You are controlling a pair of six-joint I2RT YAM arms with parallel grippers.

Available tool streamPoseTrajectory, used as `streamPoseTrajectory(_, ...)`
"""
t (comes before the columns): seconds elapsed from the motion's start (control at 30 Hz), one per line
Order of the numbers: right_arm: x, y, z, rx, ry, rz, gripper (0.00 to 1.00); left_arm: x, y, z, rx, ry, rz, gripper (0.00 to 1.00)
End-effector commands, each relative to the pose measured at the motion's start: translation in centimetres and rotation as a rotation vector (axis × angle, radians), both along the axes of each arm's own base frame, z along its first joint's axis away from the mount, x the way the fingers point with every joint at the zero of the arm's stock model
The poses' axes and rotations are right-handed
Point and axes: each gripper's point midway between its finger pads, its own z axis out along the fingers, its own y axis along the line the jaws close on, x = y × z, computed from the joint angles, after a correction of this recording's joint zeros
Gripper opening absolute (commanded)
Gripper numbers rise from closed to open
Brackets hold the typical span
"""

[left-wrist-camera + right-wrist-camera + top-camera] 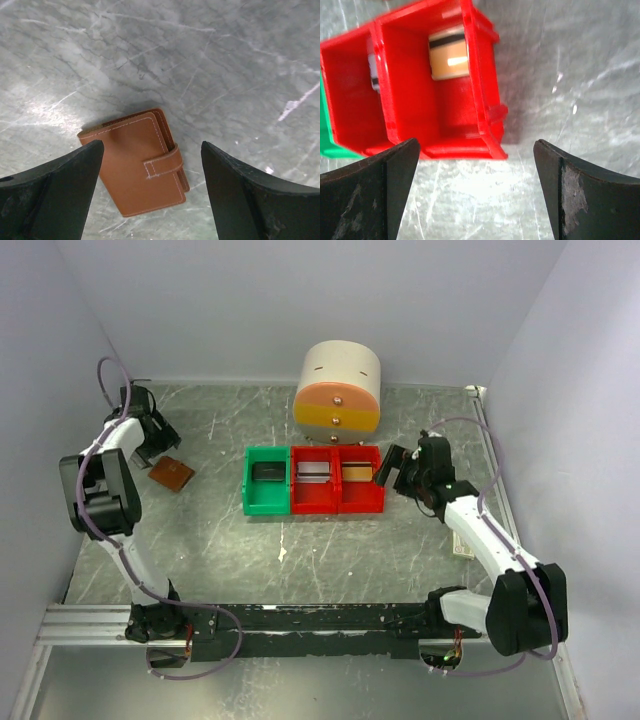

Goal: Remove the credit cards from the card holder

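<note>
Black left claw [151,150] hangs wide open, empty, just over the brown card holder [129,150], closed and strapped on the bench [200,60]. Right claw [476,145], open and empty too, stands by a red bin [482,85]. It seems the approach; next the strap [162,166] needs undoing.

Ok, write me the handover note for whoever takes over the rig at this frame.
Left gripper: open, empty, above the card holder, which lies shut on the table, strap across its front.
Right gripper: open, empty, beside the right red bin.
Cards: tan striped card in the right red bin, pale card in the middle red bin, dark flat item in the green bin.
Done: apparently nothing yet.
Left: the shut holder may hide cards; check it.
</note>
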Motion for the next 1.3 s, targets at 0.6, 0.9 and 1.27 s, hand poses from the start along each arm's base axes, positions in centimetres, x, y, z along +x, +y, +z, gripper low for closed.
streamPoseTrajectory(0.6, -1.3, -0.3, -1.0, -0.011, 0.022, 0.013, 1.00, -7.9, -5.1, -7.1, -0.084, 0.219, -0.078, 0.67)
streamPoseTrajectory(0.9, -1.5, 0.2, -0.7, 0.021, 0.015, 0.027, 1.00, -14.4, -13.5, -5.8, -0.078, 0.194, -0.230, 0.66)
streamPoseTrajectory(1.27, -2.5, 3.6, 2.7, 0.187, -0.081, 0.175, 1.00, -24.1, -17.8, -7.2, -0.091, 0.215, -0.341, 0.64)
